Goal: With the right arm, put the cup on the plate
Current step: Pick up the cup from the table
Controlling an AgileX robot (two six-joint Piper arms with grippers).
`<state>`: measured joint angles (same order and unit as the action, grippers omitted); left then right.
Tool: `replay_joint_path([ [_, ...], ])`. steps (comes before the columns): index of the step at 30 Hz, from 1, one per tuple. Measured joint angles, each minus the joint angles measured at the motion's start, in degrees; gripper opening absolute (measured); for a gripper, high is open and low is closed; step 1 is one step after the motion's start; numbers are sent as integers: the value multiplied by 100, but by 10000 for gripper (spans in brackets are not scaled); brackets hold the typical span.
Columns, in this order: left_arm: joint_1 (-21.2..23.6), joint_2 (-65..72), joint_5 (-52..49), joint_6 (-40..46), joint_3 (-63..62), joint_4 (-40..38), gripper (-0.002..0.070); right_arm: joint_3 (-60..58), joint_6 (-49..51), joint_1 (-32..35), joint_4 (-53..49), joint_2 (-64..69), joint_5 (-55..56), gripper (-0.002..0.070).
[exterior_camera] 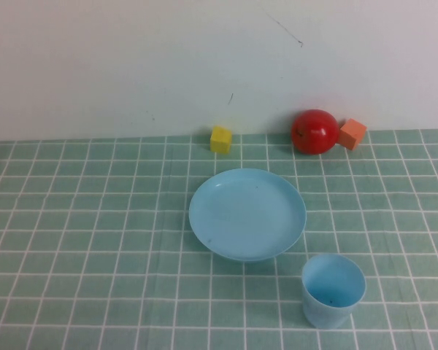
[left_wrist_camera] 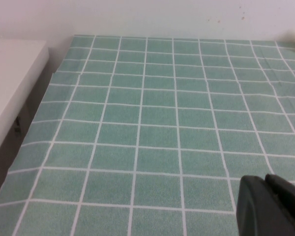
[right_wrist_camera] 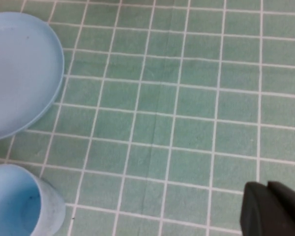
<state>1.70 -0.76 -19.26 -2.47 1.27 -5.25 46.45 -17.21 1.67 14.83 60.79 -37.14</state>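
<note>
High view: yellow cube, glossy red apple and orange cube along wall at 12 to 1 o'clock of round plate. Tapered cup upright at 5 o'clock, apart from rim.

Left wrist: left gripper over checked cloth, fingers pressed together.

Right wrist: right gripper clenched, empty, well apart from cup.

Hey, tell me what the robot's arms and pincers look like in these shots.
Little of them shows. In the high view neither arm appears. Each wrist view catches only the tip of its own pincer: the left pincer over bare green checked cloth, the right pincer over the cloth away from the cup and plate. Both are matte black, blocky with rounded edges, a thin seam between the halves. No cables or markings show.
</note>
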Motion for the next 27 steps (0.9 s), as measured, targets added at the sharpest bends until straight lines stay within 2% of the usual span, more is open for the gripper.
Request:
replay_joint_path([
  [2, 0, 0, 0, 0, 0, 0, -3, 13, -280, 0, 177, 364, 58, -3],
  [7, 0, 0, 0, 0, 0, 0, -3, 154, -2289, 0, 1128, 1189, -560, -3],
  [11, 0, 0, 0, 0, 0, 0, -3, 400, -3327, 0, 1685, 1660, -1160, -3],
  [16, 0, 0, 0, 0, 0, 0, -3, 714, -4619, 0, 2634, 1800, -1535, -3],
  [19, 0, 0, 0, 0, 0, 0, -3, 836, -5490, -241, 3253, 1813, -1615, -2],
  [23, 0, 0, 0, 0, 0, 0, -3, 1097, -5610, -920, 2952, 1995, -1613, 47],
  [27, 0, 0, 0, 0, 0, 0, -3, 1399, -4707, -1632, 1904, 2355, -1550, 205],
])
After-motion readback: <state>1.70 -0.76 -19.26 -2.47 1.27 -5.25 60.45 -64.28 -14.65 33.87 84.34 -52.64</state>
